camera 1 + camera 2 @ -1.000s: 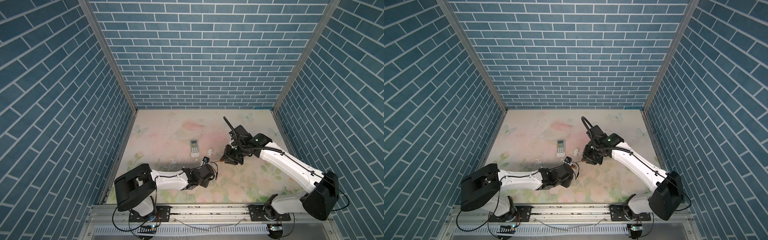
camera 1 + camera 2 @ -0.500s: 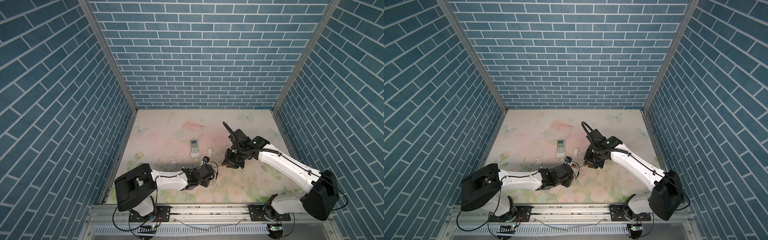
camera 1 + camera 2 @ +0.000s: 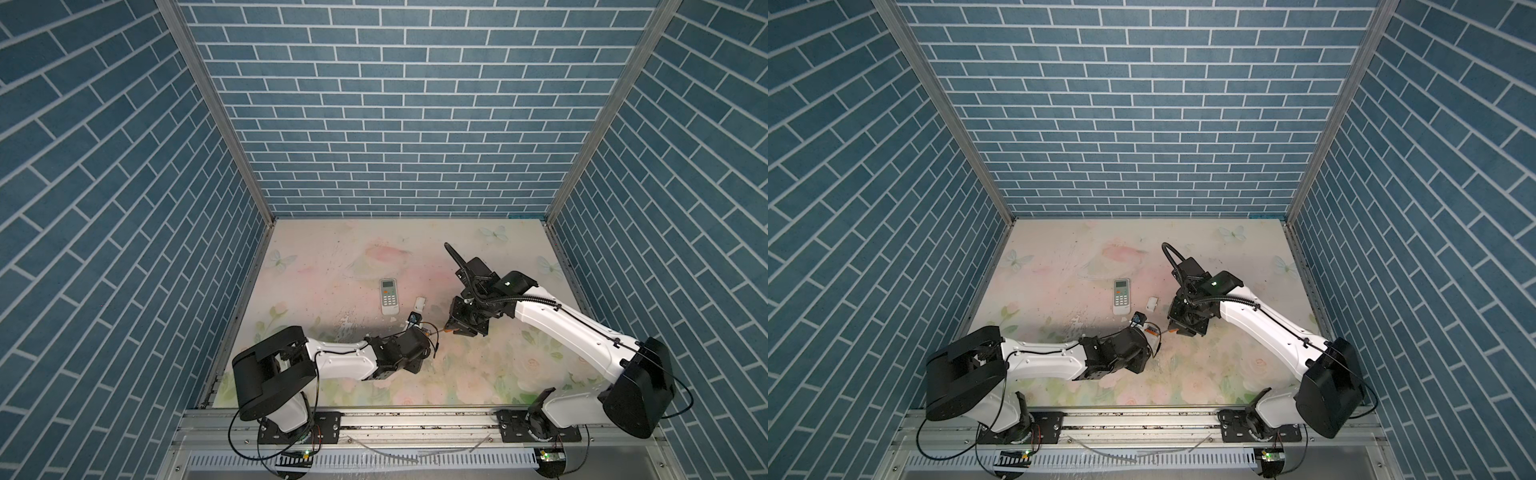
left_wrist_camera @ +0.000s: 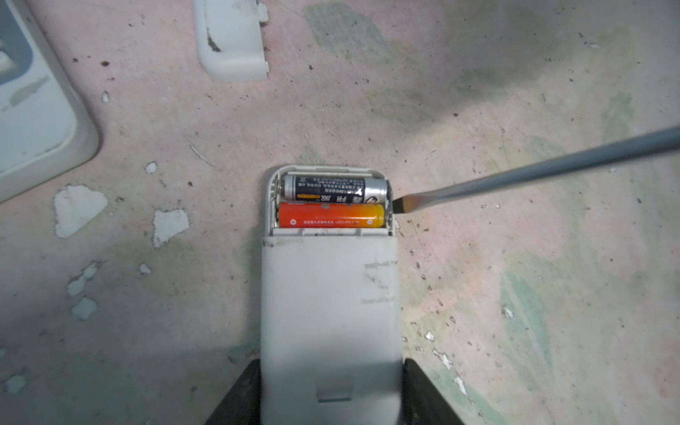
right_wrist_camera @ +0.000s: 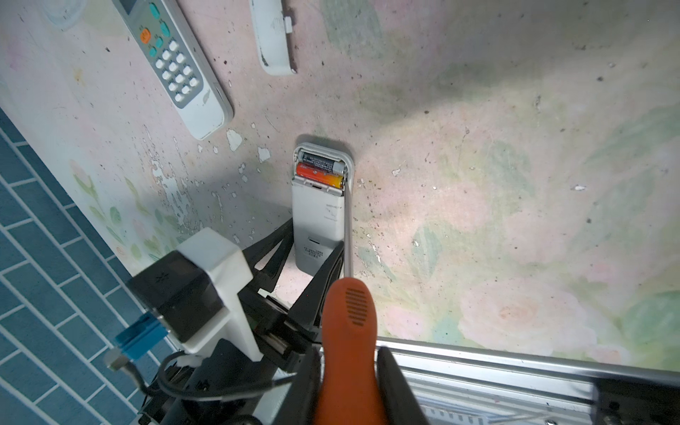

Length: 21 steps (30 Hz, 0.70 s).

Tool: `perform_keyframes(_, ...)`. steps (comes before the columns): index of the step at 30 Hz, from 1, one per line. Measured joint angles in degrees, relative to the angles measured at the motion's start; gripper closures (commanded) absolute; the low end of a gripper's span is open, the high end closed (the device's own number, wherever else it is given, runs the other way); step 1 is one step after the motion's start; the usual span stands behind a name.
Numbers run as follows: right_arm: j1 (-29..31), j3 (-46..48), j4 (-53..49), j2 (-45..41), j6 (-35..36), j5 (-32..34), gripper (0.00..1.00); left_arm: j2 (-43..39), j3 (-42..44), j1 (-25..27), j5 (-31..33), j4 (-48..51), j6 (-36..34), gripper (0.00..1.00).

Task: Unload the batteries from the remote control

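Batteries (image 5: 322,167), two of them, sit side by side in the uncovered compartment at one end of a pale grey rectangular plastic remote control (image 4: 329,301) turned back upward. A dark cylindrical battery with a silver end (image 4: 333,188) lies against the end wall, and an orange cylindrical battery (image 4: 331,216) touches it on the inner side. The left pincer (image 4: 331,364) holds this remote by its two long edges at the opposite end, its black fingers (image 4: 239,397) about half spread and pressed to the casing, over the worn floral surface (image 4: 478,92). The right pincer (image 5: 349,382) is narrowed around the orange handle of a long flat-bladed screwdriver (image 5: 347,323), whose grey steel shaft slants down toward the compartment. Its flat tip is at the compartment's side rim, level with the seam between the two cells; whether it touches the rim or the orange cell's cap I cannot tell. A small white plastic battery cover (image 4: 232,40) lies loose on the surface beyond the held remote, apart from it. Near that cover a second white remote control with a keypad (image 5: 176,70) lies face-up; in a top view this keypad remote (image 3: 389,296) is just behind the two pincers.
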<state>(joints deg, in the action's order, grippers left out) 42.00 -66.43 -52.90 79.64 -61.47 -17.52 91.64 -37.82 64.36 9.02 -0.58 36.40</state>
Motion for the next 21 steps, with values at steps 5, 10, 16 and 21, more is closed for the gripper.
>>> perform_keyframes(5,0.0,-1.73,-1.03,0.22,0.39,0.74,1.0,0.22,0.0,0.0,-0.24,-0.59,0.02,0.54)
perform_keyframes(10,0.0,-2.43,-1.68,0.26,0.44,0.87,1.0,0.26,0.0,0.0,-0.24,-0.76,0.07,0.54)
perform_keyframes(16,0.0,-2.43,-2.16,0.28,0.44,1.07,1.0,0.31,0.0,0.0,-0.26,-0.9,0.11,0.54)
perform_keyframes(21,0.0,-2.43,-2.12,0.52,0.44,1.05,1.0,0.37,0.0,0.02,-0.28,-1.14,0.24,0.54)
